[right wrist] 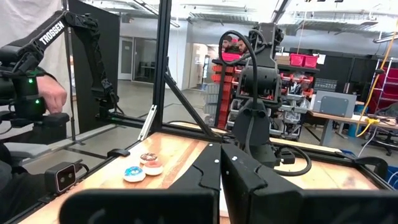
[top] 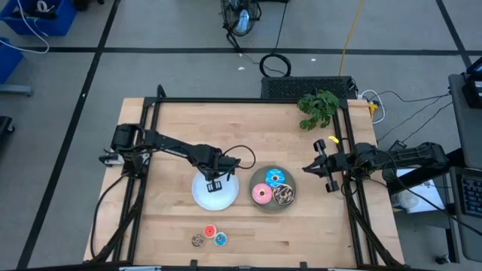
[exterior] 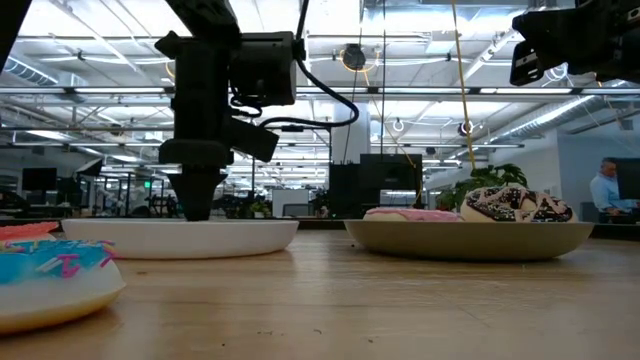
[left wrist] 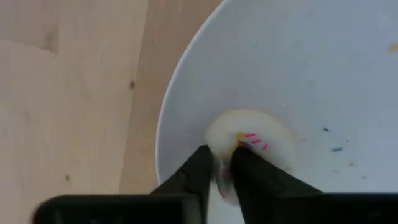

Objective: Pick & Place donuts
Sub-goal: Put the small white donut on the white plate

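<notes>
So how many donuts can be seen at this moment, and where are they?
7. Blue, pink and brown-sprinkled donuts lie in the grey plate. Red, brown and blue tiny ones sit on the table. The left gripper pinches a white-pink one on the white plate.

White plate [top: 202, 196], grey plate [top: 257, 205], plant [top: 318, 108].

On the table [top: 166, 226], two plates lie side by side: the left plate [top: 202, 197] bears one tiny donut [left wrist: 249, 140] under the left gripper [top: 214, 185]; the right plate [top: 257, 205] holds three larger donuts [top: 274, 178]; three tiny donuts [top: 209, 231] cluster nearer the front edge.
</notes>
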`<move>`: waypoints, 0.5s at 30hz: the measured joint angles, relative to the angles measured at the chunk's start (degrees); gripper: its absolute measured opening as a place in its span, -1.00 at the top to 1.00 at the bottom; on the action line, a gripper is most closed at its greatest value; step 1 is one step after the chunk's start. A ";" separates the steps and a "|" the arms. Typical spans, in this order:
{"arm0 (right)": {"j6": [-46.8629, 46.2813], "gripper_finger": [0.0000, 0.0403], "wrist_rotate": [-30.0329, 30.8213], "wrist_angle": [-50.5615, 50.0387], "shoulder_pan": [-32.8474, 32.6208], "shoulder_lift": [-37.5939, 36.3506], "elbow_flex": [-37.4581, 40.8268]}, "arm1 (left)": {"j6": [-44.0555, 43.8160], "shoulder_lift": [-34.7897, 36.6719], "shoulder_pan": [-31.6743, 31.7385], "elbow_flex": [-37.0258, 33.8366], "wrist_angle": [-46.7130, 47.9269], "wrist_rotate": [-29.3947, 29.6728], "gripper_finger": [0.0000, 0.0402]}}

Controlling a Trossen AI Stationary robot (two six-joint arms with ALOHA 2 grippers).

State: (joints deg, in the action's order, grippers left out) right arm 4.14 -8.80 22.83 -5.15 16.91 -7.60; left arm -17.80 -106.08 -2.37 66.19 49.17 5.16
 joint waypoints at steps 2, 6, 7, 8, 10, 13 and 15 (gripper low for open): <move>0.00 1.00 0.00 -0.06 0.00 0.07 0.00 | -1.12 0.00 0.07 0.00 0.05 -0.25 0.44; 0.20 1.00 -0.02 -0.04 0.00 0.52 -0.02 | 0.35 0.00 0.11 0.77 0.68 -0.26 0.07; 0.20 1.00 0.00 -0.04 0.02 0.64 -0.02 | 0.92 0.00 0.11 1.23 0.68 -0.26 0.00; 0.20 1.00 -0.01 -0.02 0.00 0.75 -0.02 | 1.20 0.00 0.11 1.75 0.72 -0.26 -0.07; 0.20 1.00 0.00 -0.03 0.02 0.81 -0.02 | 1.18 0.00 0.00 3.22 1.76 -0.32 -0.16; 0.20 1.00 0.09 -0.02 0.02 0.81 -0.02 | 1.17 0.00 0.00 5.73 4.45 0.13 -0.22; 0.20 1.00 0.11 -0.02 0.02 0.81 -0.02 | 0.30 0.00 0.00 7.07 6.26 1.81 -0.21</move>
State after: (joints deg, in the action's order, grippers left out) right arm 4.34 -8.69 22.81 -5.13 17.72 -7.62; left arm -17.50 -106.08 -2.37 73.27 55.42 6.97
